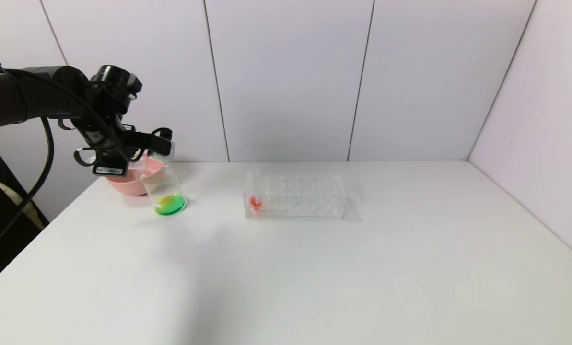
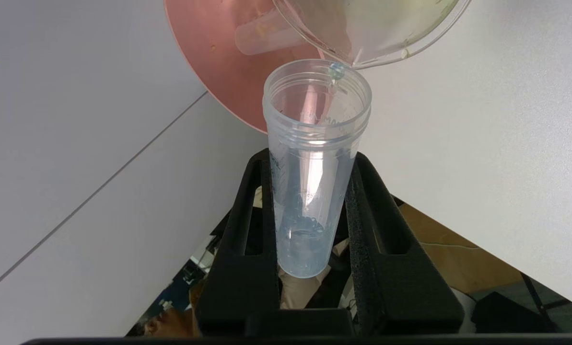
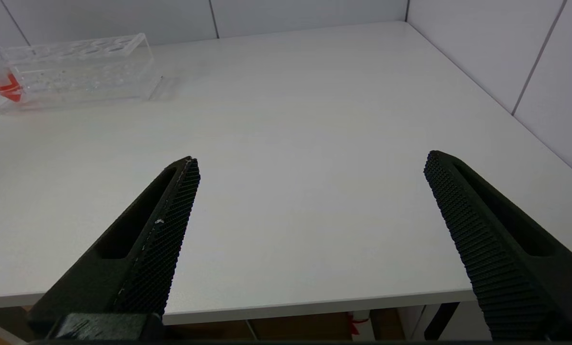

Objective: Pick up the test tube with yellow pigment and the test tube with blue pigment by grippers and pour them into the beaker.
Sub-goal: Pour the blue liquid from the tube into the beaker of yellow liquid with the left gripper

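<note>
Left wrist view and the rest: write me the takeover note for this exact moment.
Left hand: shut on the test tube with blue pigment, tipped at the beaker rim; only a blue trace left inside.
Right hand: open, idle over bare table.
Beaker holds green liquid, beside the pink bowl. A tube lies in the bowl.
Rack holds the red tube.
Left: put away the blue tube.

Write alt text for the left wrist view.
The left gripper holds the test tube with blue pigment tipped, its mouth at the beaker rim, only a faint blue trace left inside. A pink bowl lies behind.
</note>
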`<state>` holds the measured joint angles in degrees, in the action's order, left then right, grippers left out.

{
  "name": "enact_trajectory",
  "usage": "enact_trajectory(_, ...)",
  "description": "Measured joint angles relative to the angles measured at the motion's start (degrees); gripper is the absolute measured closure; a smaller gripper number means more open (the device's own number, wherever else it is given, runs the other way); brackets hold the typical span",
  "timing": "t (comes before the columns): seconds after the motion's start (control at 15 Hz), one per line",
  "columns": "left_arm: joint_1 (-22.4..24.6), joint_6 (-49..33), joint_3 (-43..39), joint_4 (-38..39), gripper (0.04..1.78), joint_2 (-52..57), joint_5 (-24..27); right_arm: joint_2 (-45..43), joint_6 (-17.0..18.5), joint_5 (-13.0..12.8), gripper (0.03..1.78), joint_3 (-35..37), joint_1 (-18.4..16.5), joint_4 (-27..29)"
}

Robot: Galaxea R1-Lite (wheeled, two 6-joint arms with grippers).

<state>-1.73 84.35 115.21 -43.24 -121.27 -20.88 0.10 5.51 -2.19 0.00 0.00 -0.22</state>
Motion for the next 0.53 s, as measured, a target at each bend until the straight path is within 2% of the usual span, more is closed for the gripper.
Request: enact_trajectory(0.53, 0.0, -1.4, 0.0, 0.8, 1.38, 0.2, 0.2, 0.0, 0.0, 0.0, 0.1, 0.0, 0.0, 0.0)
